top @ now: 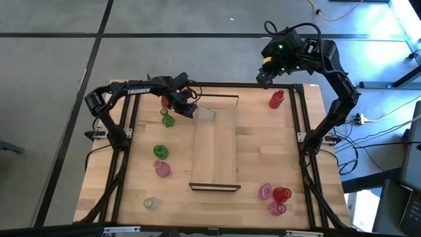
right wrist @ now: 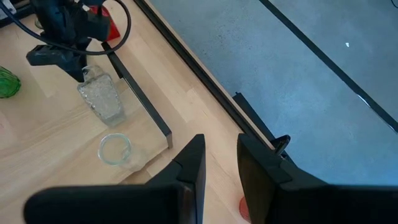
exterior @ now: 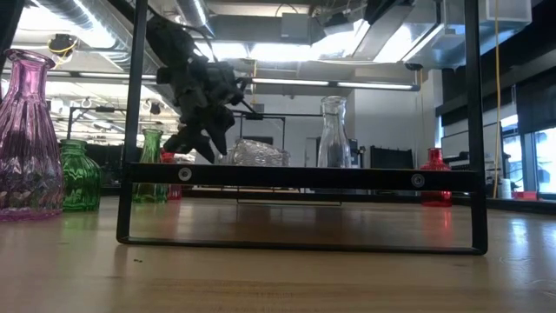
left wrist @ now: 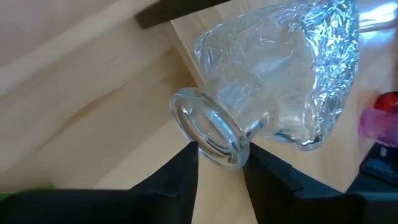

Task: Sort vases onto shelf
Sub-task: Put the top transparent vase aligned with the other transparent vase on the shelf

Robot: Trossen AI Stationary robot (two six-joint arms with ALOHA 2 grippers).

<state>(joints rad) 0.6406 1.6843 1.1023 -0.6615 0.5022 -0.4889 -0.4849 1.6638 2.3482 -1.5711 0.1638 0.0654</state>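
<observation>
Your left gripper [left wrist: 219, 163] is part open at the mouth of a tilted clear textured glass vase [left wrist: 280, 74] over the long light-wood shelf's [top: 214, 155] far end; your right gripper [right wrist: 219, 163], fingers slightly apart, waits beyond the worktop's [top: 263, 145] far edge.

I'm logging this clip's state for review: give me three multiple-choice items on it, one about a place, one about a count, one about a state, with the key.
1. Where is the textured clear vase at the left tool?
A. At the far end of the shelf
B. Beside the red vase near the right arm
C. On the floor

2. How many green vases stand on the table left of the shelf?
A. None
B. Two
C. Five

3. What is the right tool doing?
A. Gripping a pink vase
B. Pressing on the shelf
C. Empty, raised near the table's far right corner

Key: 1 A, the high view shows the vase at the shelf's far frame. 2 B, one green vase sits near the left arm, another green vase closer to the camera side. 3 C, the right wrist view shows the fingers apart with nothing between.
</observation>
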